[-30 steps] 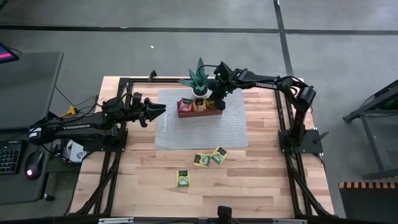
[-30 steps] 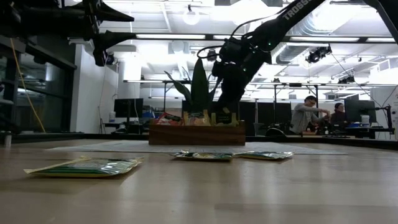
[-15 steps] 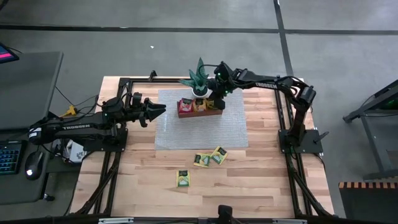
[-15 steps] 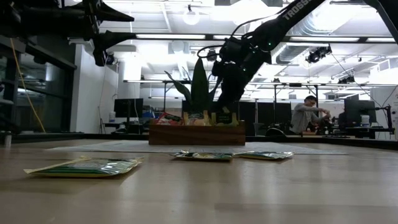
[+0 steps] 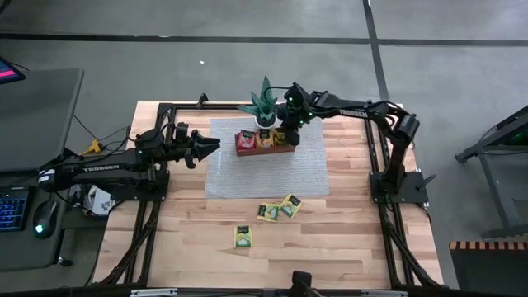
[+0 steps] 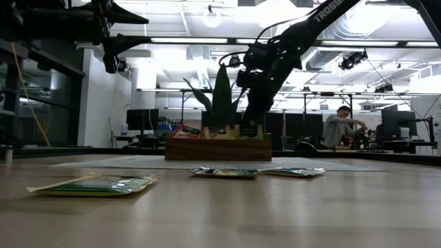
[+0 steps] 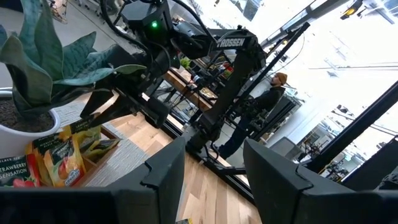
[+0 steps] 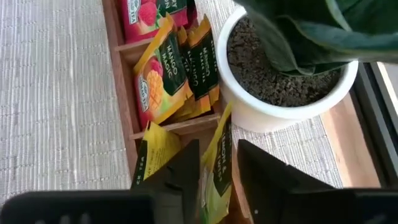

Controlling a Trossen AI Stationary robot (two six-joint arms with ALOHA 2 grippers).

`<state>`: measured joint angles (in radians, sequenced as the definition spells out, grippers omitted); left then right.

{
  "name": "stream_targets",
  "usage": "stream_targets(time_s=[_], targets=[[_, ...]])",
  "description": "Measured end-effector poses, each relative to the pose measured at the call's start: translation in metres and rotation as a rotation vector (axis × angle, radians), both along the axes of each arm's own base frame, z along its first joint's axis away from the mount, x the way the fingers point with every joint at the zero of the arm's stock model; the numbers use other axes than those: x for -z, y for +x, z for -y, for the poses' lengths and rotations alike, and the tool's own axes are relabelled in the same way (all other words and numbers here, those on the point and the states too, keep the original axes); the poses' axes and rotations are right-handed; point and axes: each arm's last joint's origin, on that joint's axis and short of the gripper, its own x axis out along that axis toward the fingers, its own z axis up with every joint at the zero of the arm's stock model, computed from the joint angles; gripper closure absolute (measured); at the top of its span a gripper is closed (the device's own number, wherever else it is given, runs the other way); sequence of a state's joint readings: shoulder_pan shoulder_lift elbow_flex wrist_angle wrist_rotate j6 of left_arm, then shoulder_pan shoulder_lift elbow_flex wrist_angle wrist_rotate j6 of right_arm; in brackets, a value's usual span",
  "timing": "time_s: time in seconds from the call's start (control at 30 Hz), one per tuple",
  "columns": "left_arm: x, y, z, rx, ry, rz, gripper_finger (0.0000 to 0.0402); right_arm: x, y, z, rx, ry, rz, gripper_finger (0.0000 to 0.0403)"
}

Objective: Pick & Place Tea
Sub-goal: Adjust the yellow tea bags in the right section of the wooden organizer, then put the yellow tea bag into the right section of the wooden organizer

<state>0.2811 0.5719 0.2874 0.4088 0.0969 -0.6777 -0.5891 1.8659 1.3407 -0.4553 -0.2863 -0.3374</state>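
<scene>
The brown wooden tray (image 5: 266, 151) lies on a grey mat (image 5: 264, 173), with red (image 8: 149, 12), orange (image 8: 163, 78) and yellow (image 8: 155, 155) tea packets standing in its three parts. My right gripper (image 8: 219, 165) slants down over the tray's right-hand part, next to the potted plant. It is open, and a yellow tea packet (image 8: 219, 149) stands upright on edge between its fingers. Three more tea packets (image 5: 267, 213) (image 5: 289, 205) (image 5: 242, 237) lie flat on the wood nearer the front. My left gripper (image 5: 213, 147) hovers open left of the tray, holding nothing. My right gripper has its fingers on either side of the yellow packet's upper edge (image 8: 221, 134), coming from above at a slant. A gap shows beside the packet, and I cannot tell whether either finger touches it. The packet stands in the tray's right-hand part.
A spiky green plant in a white pot (image 8: 280, 106) stands right behind the tray, close to my right gripper. Black frame rails (image 5: 375, 157) run along the table's sides. In the low view, people sit at desks (image 6: 341, 127) far behind the table.
</scene>
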Motion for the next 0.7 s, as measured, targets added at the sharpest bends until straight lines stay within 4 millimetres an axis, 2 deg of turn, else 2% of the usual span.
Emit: stream_targets(time_s=[0.23,0.33,0.7], targets=[[0.000,0.000,0.000,0.000,0.000,0.000,0.0238,-0.016,-0.005,-0.002,0.026,-0.052,0.010,0.0262],[0.000,0.000,0.000,0.000,0.000,0.001,0.0238,-0.021,-0.007,-0.002,0.032,-0.069,0.018,0.0262],[0.000,0.000,0.000,0.000,0.001,0.000,0.0238,-0.020,-0.004,-0.003,0.009,-0.053,0.044,0.0263]])
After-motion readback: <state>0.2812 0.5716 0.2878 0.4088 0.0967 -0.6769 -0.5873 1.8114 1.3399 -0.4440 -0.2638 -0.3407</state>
